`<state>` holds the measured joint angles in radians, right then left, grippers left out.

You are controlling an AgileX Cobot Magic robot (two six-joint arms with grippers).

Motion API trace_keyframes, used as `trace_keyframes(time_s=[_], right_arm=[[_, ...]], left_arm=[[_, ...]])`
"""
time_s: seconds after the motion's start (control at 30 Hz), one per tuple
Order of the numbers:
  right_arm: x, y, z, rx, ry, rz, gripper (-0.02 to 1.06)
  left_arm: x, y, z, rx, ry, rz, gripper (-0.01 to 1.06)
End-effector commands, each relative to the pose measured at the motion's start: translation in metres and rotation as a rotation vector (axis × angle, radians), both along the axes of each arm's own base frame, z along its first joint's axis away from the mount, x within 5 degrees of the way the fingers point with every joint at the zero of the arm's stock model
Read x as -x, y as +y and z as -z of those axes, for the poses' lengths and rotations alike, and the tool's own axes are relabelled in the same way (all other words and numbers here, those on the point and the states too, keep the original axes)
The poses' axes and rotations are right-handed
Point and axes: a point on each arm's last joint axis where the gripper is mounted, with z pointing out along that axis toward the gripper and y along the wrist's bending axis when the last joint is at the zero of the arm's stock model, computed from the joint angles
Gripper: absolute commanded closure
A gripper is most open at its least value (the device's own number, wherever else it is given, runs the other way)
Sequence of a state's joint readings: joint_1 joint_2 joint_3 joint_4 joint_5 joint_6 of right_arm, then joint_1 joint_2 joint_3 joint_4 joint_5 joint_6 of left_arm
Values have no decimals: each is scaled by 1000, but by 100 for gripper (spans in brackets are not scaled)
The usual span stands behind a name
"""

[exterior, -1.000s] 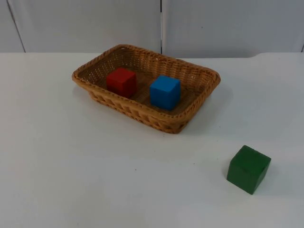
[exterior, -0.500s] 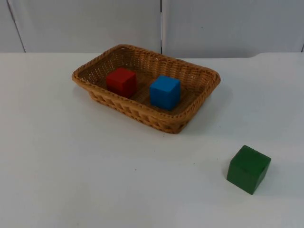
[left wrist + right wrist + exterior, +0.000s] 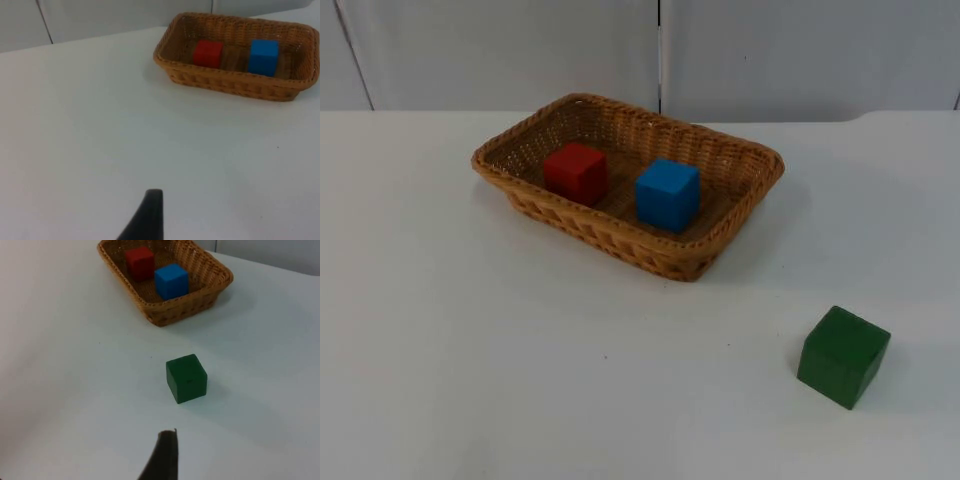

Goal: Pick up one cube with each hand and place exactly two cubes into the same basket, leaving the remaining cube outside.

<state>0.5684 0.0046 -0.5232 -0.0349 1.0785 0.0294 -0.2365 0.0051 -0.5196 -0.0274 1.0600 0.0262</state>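
Three cubes are here, one of each colour, and one wicker basket (image 3: 740, 205). The red cube (image 3: 576, 172) and the blue cube (image 3: 668, 194) sit inside the basket, side by side but apart, their lower parts hidden behind its near wall. The basket's long axis runs from far left to near right across the white counter (image 3: 470, 350). The green cube (image 3: 843, 356) stands outside on the counter, well apart from the basket, one corner turned to the camera. Of the left gripper (image 3: 147, 215) and the right gripper (image 3: 162, 455) one dark fingertip each is seen above the counter; I cannot tell how their jaws stand.
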Motion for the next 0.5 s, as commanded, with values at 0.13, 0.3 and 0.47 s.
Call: trace_keyframes(time_s=[0.13,0.3,0.47], right_arm=[[0,1,2,14,-4,-22,28],[0,1,2,14,-4,-22,13],[0,1,2,14,-4,-22,-1]], left_arm=[[0,0,2,4,0,1,13],[0,0,2,4,-1,1,1],[-1,0,3,0,7,-1,0]])
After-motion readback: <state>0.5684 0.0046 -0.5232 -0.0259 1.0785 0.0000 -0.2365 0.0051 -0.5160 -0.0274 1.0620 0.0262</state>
